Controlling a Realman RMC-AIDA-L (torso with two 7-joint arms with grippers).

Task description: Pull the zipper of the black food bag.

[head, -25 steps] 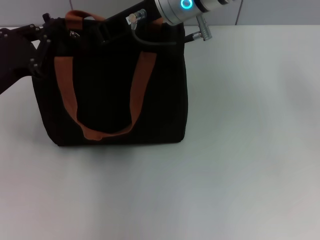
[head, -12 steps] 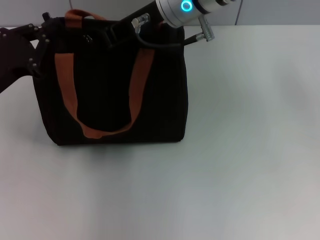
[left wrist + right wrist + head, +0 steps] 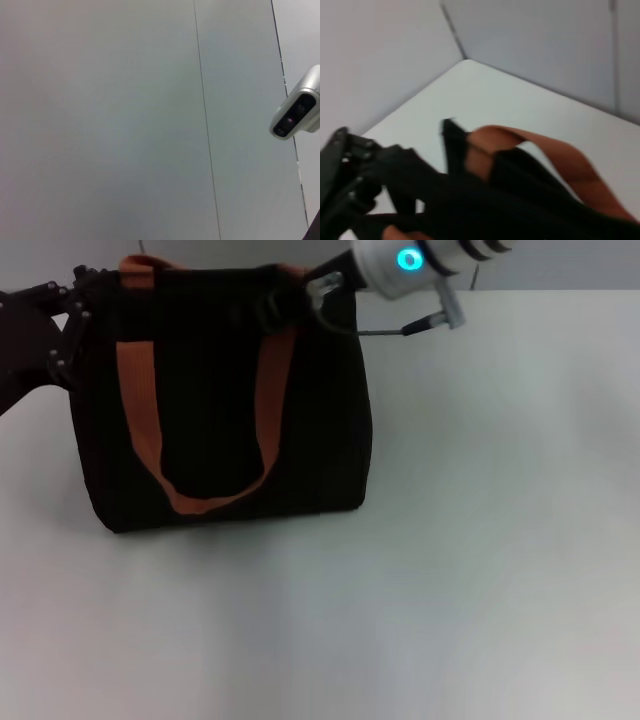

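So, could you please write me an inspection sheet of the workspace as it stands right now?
Surface: white table, bare around the bag.
Job's things: black food bag upright at the far left, orange strap handles hanging down its front; zipper pull not discernible.
Clutter: nothing seen.
Grippers: right gripper at the bag's top edge near its right end; left gripper against the bag's upper left corner.
Cables: thin dark cable and silver plug beside the right wrist.
Surroundings: grey panelled wall behind.
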